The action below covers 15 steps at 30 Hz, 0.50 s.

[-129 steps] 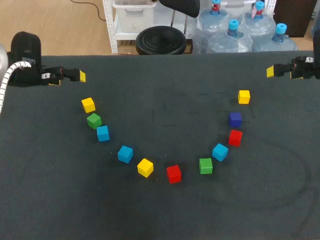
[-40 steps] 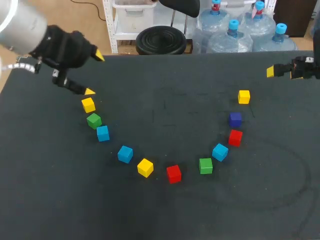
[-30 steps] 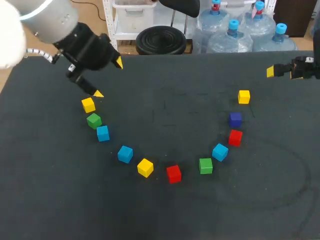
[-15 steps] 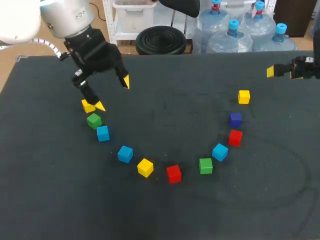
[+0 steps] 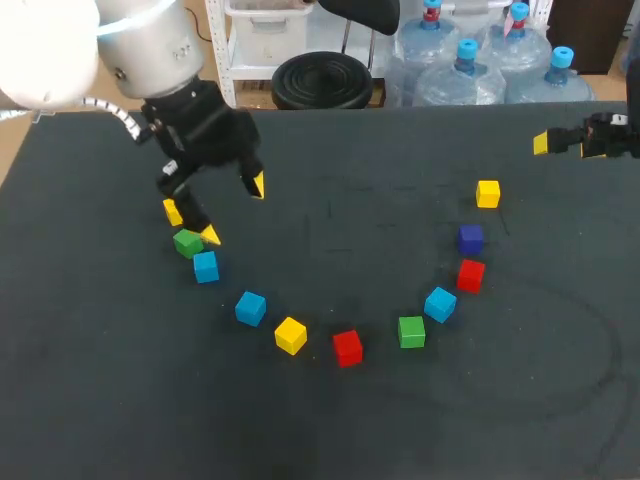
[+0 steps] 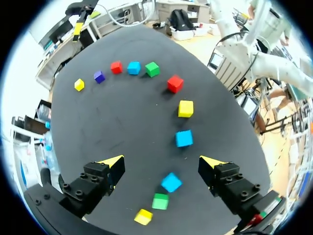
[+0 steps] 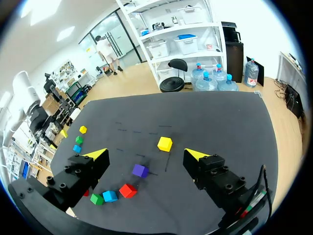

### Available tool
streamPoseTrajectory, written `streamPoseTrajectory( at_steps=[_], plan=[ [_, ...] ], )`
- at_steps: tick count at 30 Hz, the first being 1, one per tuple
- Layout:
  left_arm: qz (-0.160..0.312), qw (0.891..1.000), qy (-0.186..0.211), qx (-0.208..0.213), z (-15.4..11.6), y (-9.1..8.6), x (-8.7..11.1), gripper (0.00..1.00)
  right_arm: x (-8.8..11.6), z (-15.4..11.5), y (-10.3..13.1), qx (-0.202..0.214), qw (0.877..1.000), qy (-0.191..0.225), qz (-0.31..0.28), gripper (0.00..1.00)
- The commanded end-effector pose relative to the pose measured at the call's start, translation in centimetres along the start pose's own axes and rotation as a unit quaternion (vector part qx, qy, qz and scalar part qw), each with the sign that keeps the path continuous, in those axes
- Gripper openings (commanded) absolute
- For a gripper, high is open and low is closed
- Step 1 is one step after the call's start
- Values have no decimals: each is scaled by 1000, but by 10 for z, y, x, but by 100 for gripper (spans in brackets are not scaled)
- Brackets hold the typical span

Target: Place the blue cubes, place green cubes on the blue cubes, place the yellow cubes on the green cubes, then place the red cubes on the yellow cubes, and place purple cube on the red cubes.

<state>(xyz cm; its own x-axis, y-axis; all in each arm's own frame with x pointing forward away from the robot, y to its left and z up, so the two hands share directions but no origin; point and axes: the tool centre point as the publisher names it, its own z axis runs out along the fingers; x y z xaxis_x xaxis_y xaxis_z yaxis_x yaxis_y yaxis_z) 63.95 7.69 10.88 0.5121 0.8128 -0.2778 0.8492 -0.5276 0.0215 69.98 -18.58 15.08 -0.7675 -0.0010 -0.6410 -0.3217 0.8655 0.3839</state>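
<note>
**A:** Your left arm (image 5: 150,60) hangs over the left end of the arc, its jaws spread wide and holding nothing. One fingertip (image 5: 210,235) shows just beside a green cube (image 5: 187,243). The other (image 5: 258,184) is over bare tabletop (image 5: 320,170).

**B:** In your left wrist view, a blue cube (image 6: 171,182) lies on the tabletop between the two fingers. The green cube and a yellow cube (image 6: 143,216) sit close behind it, under the wrist. Your right arm (image 5: 605,135) rests at the far right edge, jaws likewise apart and empty.

**A:** So the hazard for you is crowding. Blue, green and yellow stand nearly touching in a row. If you descend off-centre, a finger will probably land on the green cube or push it into the yellow one.

**B:** If you close askew to the blue cube's faces, it may twist or squirt out instead of seating squarely. The fingertips stand well above the tabletop, but a quick drop could also strike the cloth.

**A:** Think ahead, too. The other blue cubes (image 5: 250,308) (image 5: 440,304) lie well apart along the arc. If you set the base crooked or gapped, the green layer would likely tilt.

**B:** Every tier would add to that lean, up to the purple cube (image 5: 471,238). And if you carry a cube low across the arc, you could sweep its neighbours out of place.
</note>
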Motion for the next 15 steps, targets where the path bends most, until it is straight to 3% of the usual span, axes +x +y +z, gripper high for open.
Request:
streamPoseTrajectory(
  at_steps=[1,7,15],
  plan=[
    [-20,998,30,-54,4,-38,-15,100,0,0,0,1,1000,0,0,100],
    [-54,996,50,-59,26,-62,-23,100,0,0,0,1,1000,0,0,100],
    [-85,991,59,-89,49,-78,-30,100,0,0,0,1,1000,0,0,100]
  ],
)
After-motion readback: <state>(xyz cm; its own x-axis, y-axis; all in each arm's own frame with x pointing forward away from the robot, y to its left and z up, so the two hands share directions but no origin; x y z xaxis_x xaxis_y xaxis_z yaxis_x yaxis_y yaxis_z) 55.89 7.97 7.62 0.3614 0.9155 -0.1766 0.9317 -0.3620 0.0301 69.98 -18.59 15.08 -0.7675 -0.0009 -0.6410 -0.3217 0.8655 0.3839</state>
